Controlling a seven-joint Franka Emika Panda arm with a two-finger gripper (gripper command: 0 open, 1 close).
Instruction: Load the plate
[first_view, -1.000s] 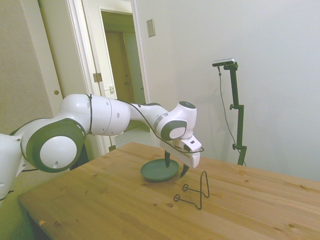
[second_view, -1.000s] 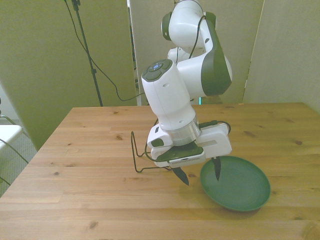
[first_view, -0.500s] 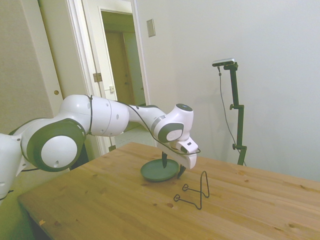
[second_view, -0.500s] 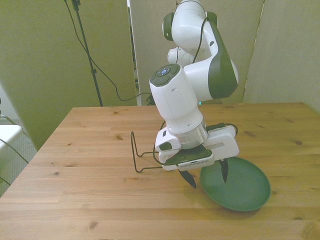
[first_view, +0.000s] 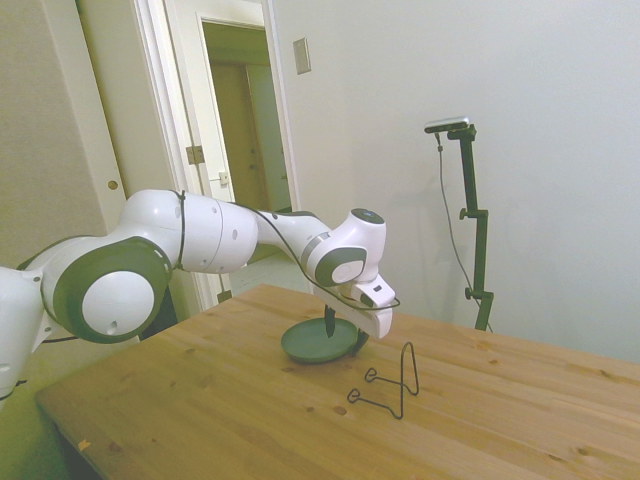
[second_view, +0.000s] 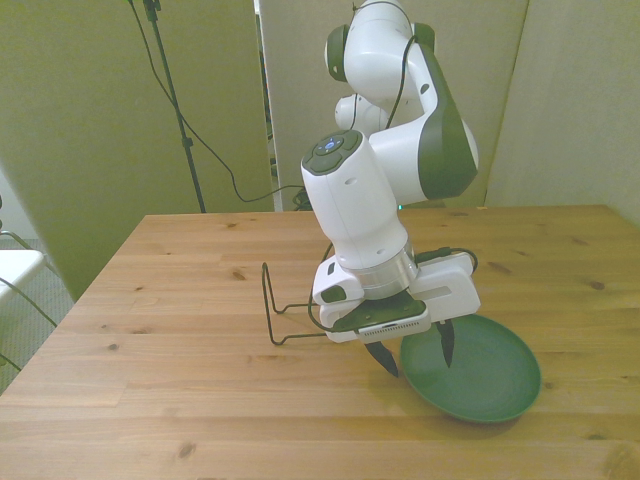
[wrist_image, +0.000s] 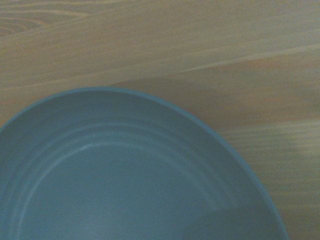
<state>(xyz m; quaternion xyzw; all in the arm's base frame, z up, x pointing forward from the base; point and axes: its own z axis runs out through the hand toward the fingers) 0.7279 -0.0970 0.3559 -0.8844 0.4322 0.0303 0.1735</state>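
While hand (second_view: 417, 352) open straddles rim | plate (second_view: 490, 380) empty

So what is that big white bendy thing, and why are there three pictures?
That is a robot arm. At its end is a gripper, like a hand with two dark fingers. It is open and holds nothing.

The three pictures show the same moment. One camera stands beside the wooden table, one faces the robot across it, and one sits on the robot's wrist, looking down from very close.

On the table lie a round greenish-blue plate and a thin black wire rack. The fingers hang on either side of the plate's edge, one over the plate, one outside it. The close-up shows the plate is empty.
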